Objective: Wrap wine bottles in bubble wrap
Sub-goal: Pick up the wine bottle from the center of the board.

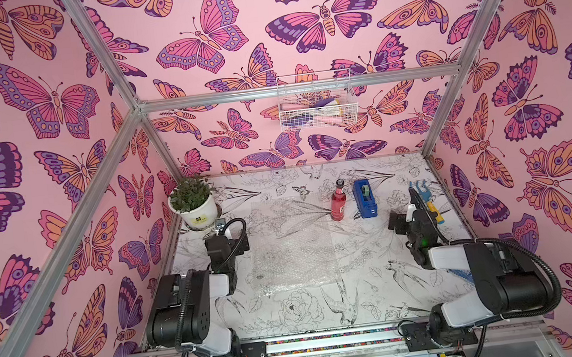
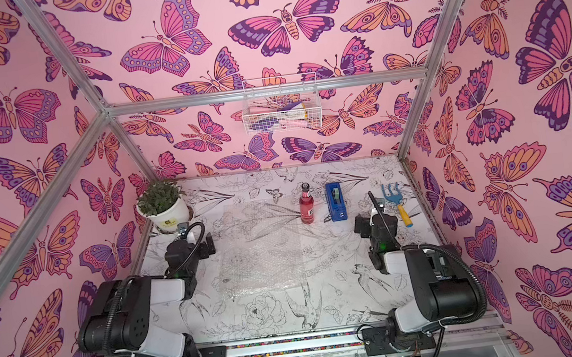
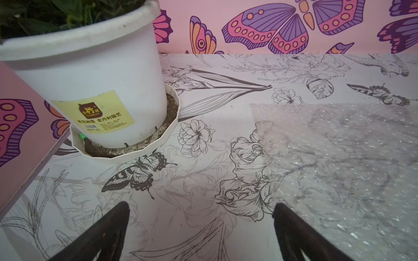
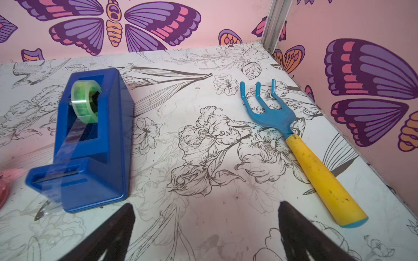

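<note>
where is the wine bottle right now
In both top views the wine bottle stands upright, far and right of centre, between the bubble wrap and the blue tape dispenser.

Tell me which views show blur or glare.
Left wrist view: dim, glints scattered across the clear bubble wrap sheet, softer close to the camera. Right wrist view: the small red-pink glass bottle is a blurred sliver at the frame edge. Both top views: sharp, evenly lit.
</note>
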